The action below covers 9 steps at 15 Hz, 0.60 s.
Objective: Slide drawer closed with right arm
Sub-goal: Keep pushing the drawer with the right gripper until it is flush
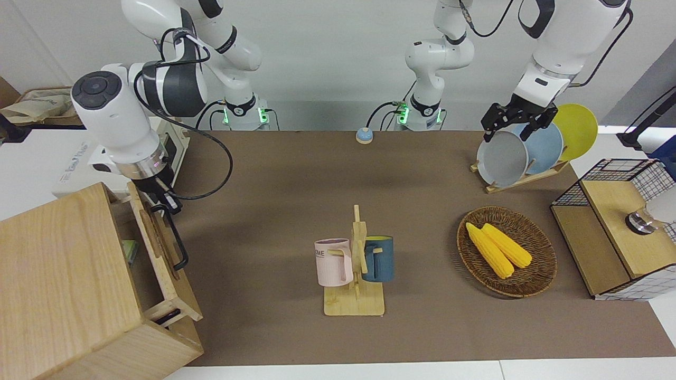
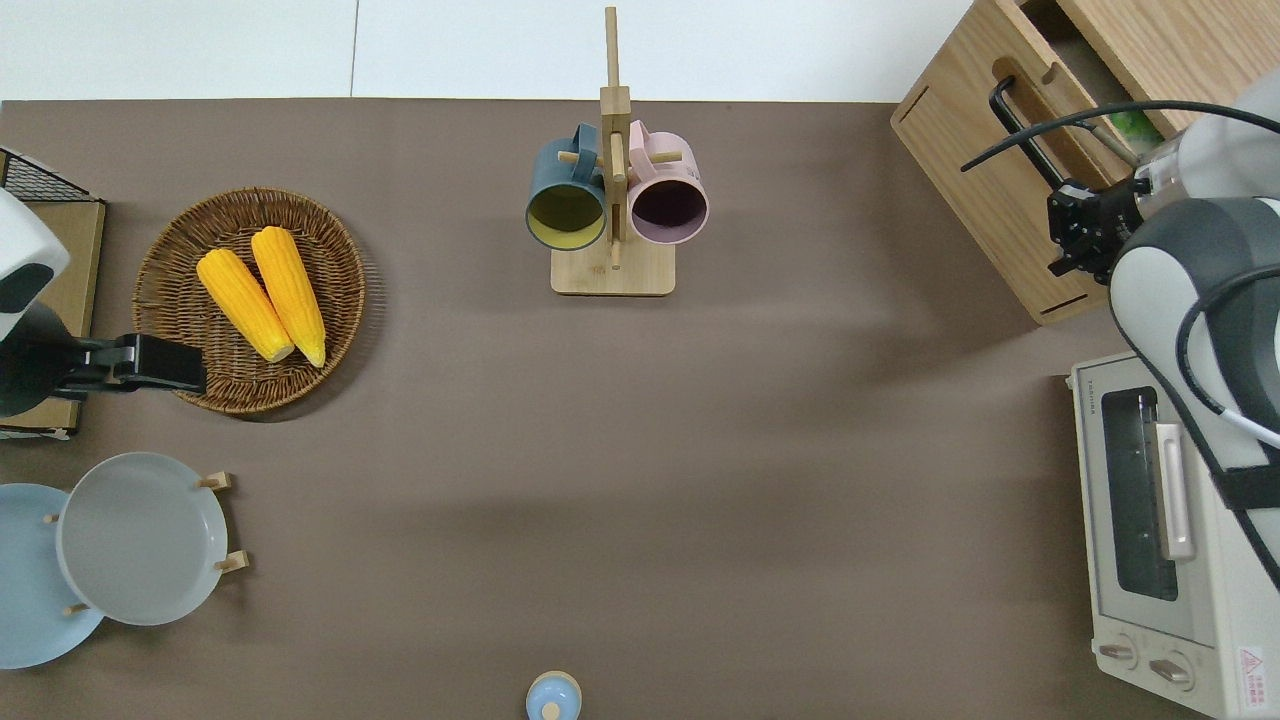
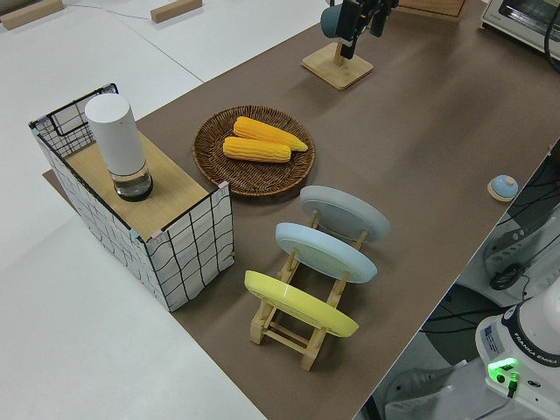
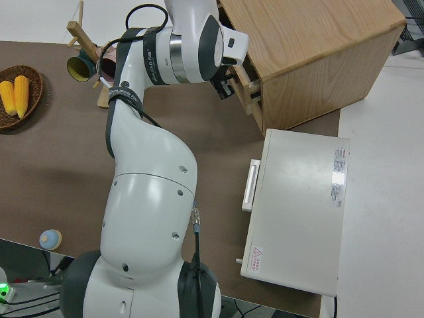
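Note:
The light-wood drawer (image 1: 177, 287) stands partly open from the pale cabinet (image 1: 58, 274) at the right arm's end of the table. Its black bar handle (image 1: 177, 240) runs along its front. A green packet (image 1: 131, 250) lies inside. My right gripper (image 1: 162, 199) is against the drawer front, at the end of the handle nearer to the robots. In the overhead view the right gripper (image 2: 1075, 232) touches the drawer front (image 2: 985, 200) beside the handle (image 2: 1020, 125). It also shows in the right side view (image 4: 224, 83). The left arm is parked.
A white oven (image 2: 1160, 540) stands beside the cabinet, nearer to the robots. A mug rack (image 1: 355, 274) is mid-table. A basket of corn (image 1: 533, 269), a plate rack (image 1: 523, 153) and a wire-mesh box (image 1: 618, 227) are toward the left arm's end. A blue bell (image 1: 364, 135) sits by the arm bases.

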Tool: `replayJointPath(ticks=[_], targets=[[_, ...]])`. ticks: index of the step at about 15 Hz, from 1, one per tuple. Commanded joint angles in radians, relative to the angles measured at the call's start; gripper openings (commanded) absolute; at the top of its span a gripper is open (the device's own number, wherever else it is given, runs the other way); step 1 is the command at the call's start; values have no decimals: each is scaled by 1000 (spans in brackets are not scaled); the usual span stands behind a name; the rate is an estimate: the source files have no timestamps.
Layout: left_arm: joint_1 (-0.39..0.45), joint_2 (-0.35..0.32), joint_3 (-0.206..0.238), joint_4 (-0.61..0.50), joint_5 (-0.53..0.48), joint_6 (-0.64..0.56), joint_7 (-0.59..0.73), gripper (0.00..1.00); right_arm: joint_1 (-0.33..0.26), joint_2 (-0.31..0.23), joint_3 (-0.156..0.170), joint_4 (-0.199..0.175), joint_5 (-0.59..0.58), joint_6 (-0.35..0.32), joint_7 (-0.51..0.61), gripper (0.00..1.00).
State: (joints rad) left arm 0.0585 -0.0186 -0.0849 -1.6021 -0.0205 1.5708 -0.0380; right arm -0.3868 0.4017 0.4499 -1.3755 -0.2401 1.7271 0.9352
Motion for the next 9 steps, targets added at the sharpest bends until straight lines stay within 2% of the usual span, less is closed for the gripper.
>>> replayJointPath(ticks=[1, 2, 3, 6, 7, 9], targets=[[-5, -7, 4, 1, 13, -5, 7, 995, -72, 61, 96, 76, -74, -46, -19, 0], [-6, -7, 4, 1, 13, -5, 7, 995, -101, 72, 128, 79, -96, -47, -19, 0], [-5, -9, 4, 1, 13, -5, 6, 998, -134, 81, 175, 79, -116, -47, -19, 0], [-5, -7, 4, 1, 13, -5, 7, 998, -249, 118, 340, 81, -221, -58, -18, 0], [-5, -7, 4, 1, 13, -6, 6, 998, -271, 121, 366, 81, -247, -58, -16, 0], [-6, -7, 4, 1, 13, -5, 7, 998, -291, 137, 383, 79, -257, -60, -18, 0]])
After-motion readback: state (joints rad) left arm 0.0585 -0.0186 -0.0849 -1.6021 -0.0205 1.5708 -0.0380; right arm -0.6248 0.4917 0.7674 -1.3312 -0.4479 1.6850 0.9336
